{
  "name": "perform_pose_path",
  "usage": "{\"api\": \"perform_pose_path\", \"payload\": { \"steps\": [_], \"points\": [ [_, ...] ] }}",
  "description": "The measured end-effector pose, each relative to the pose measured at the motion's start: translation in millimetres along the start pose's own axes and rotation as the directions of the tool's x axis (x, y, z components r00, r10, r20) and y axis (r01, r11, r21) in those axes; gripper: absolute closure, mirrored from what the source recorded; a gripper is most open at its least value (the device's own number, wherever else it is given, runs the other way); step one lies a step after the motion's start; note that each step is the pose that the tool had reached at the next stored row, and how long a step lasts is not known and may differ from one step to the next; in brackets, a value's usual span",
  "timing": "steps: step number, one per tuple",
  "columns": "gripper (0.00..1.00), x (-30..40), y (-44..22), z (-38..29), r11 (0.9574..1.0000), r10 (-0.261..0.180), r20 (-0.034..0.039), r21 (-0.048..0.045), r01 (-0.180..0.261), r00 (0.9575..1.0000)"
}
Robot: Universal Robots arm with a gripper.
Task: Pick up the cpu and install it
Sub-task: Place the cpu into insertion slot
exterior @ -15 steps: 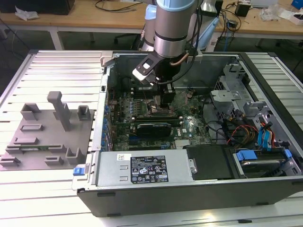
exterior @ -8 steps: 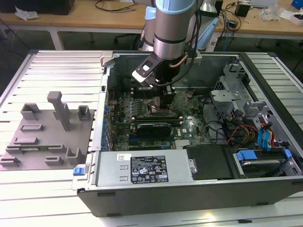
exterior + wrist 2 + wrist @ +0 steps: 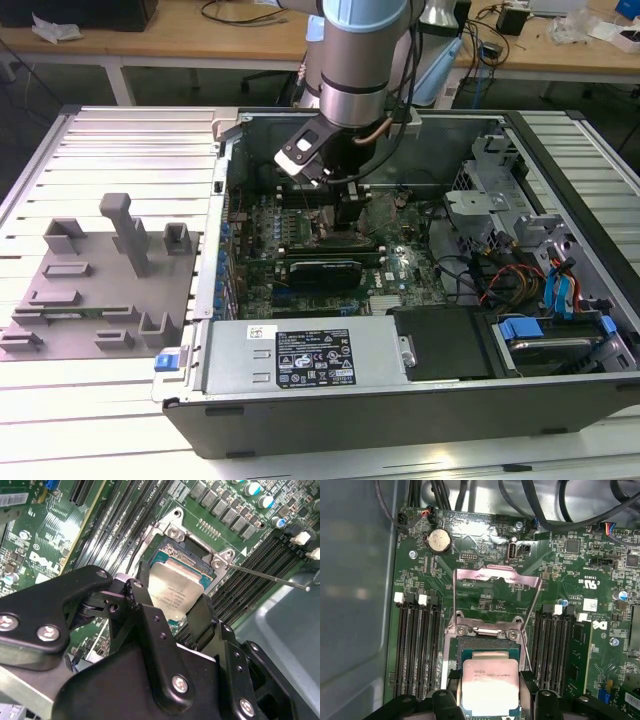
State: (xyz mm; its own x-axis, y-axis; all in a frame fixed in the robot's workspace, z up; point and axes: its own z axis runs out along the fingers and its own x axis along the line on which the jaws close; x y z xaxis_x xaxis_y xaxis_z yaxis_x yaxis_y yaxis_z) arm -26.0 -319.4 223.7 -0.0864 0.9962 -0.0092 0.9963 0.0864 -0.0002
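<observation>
Gripper (image 3: 490, 692) fingers (image 3: 527, 685) sit against two opposite edges of the cpu (image 3: 489, 682), so it looks clamped on the chip, deep inside the open computer case (image 3: 400, 420) on the exterior view. In both wrist views the cpu lies directly over the socket (image 3: 485, 649). Its silvery top is raised above the frame, so it is not yet seated but hovering above the contacts. The metal hold-down plate (image 3: 497, 577) stands flipped back on the motherboard (image 3: 560, 580), and the thin wire lever (image 3: 270, 577) juts out to one side, so the socket is open to receive the chip. The main risk I see is misalignment. If the chip is slightly rotated or shifted off the frame when lowered or let go, a corner could ride up on the rim, or the delicate contacts below could bend. A tilt in the grip would do the same, and pressing down hard would make any such error worse.
</observation>
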Motion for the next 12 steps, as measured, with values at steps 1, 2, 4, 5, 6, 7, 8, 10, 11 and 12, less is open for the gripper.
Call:
{"api": "perform_pose_path", "payload": {
  "steps": [1,2,4,5,6,7,8,10,11,12],
  "points": [
    [0.45,0.0,0.0,0.3,1.0,0.0,-0.0001,-0.0001,0.0,1.0],
    [0.45,0.1,0.0,1.0,1.0,0.0,-0.0003,-0.0002,0.0,1.0],
    [0.45,0.1,-0.1,4.0,1.0,0.0,-0.0001,-0.0001,0.0,1.0],
    [0.45,0.1,-0.2,8.3,1.0,0.0,-0.0001,-0.0001,0.0,1.0],
    [0.45,0.1,-0.2,9.0,1.0,0.001,-0.0001,-0.0001,-0.001,1.0],
    [0.45,0.1,-0.2,9.6,1.0,0.007,0.0,0.0,-0.007,1.0],
    [0.45,0.1,-0.3,10.4,0.9997,0.025,0.0,0.0002,-0.025,0.9997],
    [0.45,0.3,-0.3,11.9,0.9977,0.068,0.0001,0.0006,-0.068,0.9977],
    [0.45,1.7,-0.1,12.5,0.9975,0.07,0.0,0.0006,-0.07,0.9975],
    [0.45,3.9,0.1,13.4,0.9975,0.07,-0.0002,0.0006,-0.07,0.9975]
  ]
}}
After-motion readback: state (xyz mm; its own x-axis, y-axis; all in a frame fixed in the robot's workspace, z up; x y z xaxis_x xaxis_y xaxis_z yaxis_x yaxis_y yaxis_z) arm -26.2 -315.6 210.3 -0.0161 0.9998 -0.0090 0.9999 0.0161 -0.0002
